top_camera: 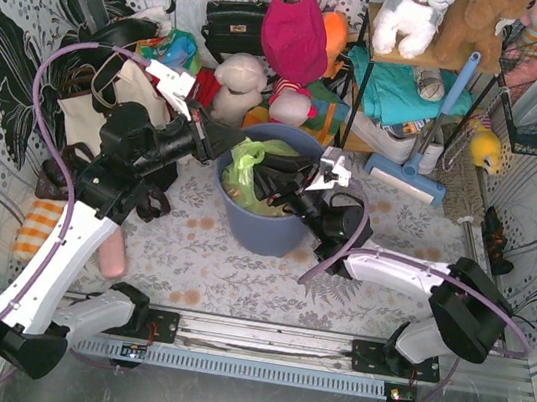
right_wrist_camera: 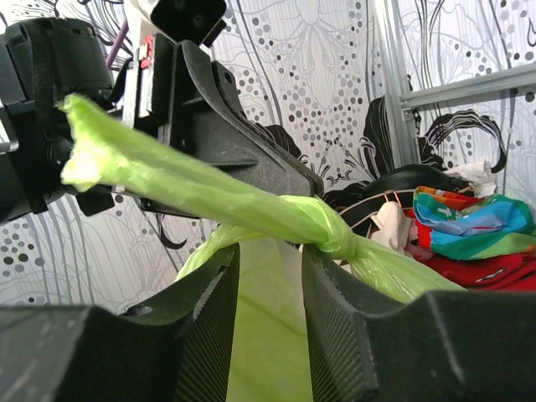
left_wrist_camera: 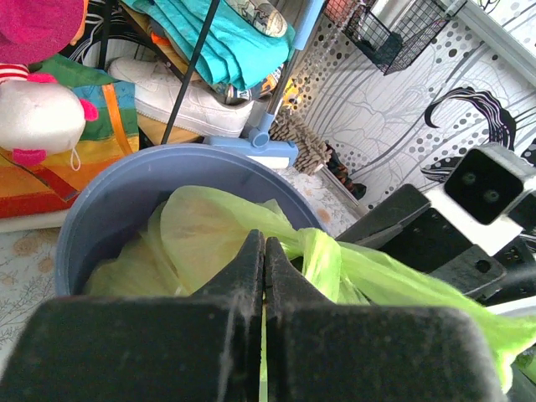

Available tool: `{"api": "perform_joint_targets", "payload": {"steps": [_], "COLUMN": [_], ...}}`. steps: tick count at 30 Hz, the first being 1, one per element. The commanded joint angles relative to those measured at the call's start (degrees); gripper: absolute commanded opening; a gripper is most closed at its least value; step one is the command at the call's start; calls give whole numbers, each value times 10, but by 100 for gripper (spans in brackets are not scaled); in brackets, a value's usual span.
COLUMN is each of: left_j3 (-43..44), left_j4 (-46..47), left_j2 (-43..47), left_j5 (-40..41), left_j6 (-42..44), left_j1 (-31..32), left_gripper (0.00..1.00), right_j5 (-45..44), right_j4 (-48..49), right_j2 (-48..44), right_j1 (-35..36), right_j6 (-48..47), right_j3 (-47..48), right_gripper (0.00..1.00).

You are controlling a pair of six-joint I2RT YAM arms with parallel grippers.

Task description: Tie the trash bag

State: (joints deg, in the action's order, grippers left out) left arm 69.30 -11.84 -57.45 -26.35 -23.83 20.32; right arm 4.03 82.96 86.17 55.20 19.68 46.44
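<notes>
Trash bag [top_camera: 245,169] sits inside the blue-grey bin [top_camera: 264,233], its neck drawn into a knotted strand above the bin's rim. Left fingers [left_wrist_camera: 237,280] are pressed together on that green plastic. Right fingers [right_wrist_camera: 333,311] stand apart beneath the knot.

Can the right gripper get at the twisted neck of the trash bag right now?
Probably yes: the trash bag's twisted neck runs above the right gripper's open fingers, nothing between, while the left gripper pinches it by the knot.
</notes>
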Motion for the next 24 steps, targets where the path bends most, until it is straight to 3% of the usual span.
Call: {"api": "perform_joint_targets", "payload": {"steps": [1, 15, 24], "left_j3": [17, 67, 110], "left_j4": [47, 65, 75], "left_j2": [-5, -27, -50], "left_j5": [11, -15, -56], "left_j6": [-4, -14, -17], "left_j1": [3, 3, 3], "left_gripper": [0, 0, 0], "right_j5": [-24, -25, -9], "right_j4": [-66, -248, -286], "right_j2": [-61, -193, -210], "right_j1": [-3, -2, -2], "right_j6": [-12, -122, -170], "right_j3": [-15, -21, 10], "right_gripper": [37, 47, 63]}}
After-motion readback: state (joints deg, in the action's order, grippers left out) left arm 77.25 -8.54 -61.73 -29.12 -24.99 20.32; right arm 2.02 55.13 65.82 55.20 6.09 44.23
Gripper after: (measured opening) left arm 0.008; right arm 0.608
